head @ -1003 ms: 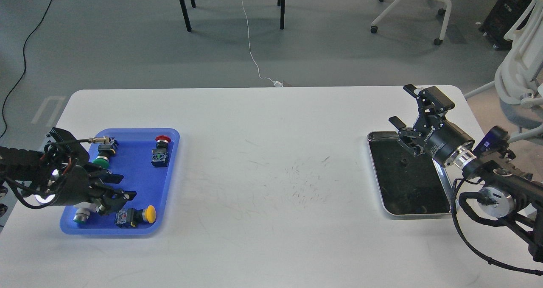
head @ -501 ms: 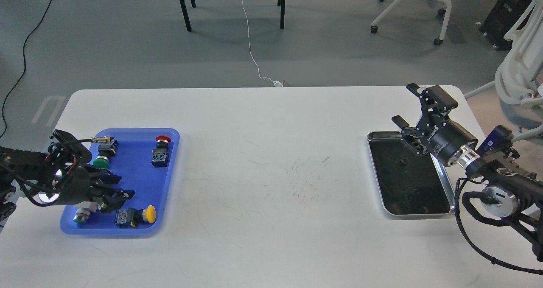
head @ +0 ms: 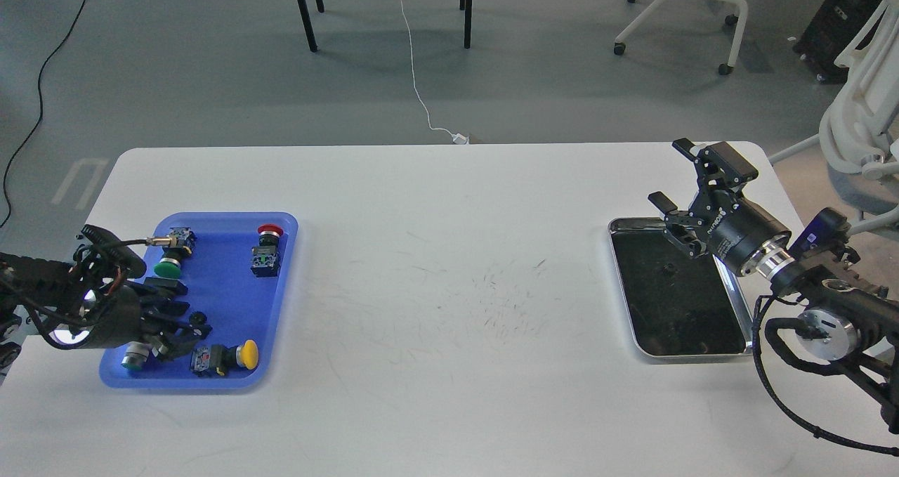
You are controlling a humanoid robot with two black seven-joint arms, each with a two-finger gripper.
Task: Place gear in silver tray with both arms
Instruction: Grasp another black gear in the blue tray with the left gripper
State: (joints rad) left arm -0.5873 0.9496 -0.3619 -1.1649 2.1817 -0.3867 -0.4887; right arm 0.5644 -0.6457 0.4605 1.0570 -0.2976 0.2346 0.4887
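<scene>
A small black gear lies on the floor of the blue tray at the table's left. My left gripper is low over that tray with its fingers apart, and the gear sits right at their tips; I cannot tell if they touch it. The silver tray lies at the table's right, its dark floor bare but for a tiny speck. My right gripper is open and empty, held above the tray's far end.
The blue tray also holds several push-button switches: red-capped, green-capped, and yellow-capped. The white table spans between the trays. Office chairs stand beyond the right edge.
My left arm has drawn back to the left, uncovering the small black gear by its fingertips. My right gripper has stayed in place, still open.
</scene>
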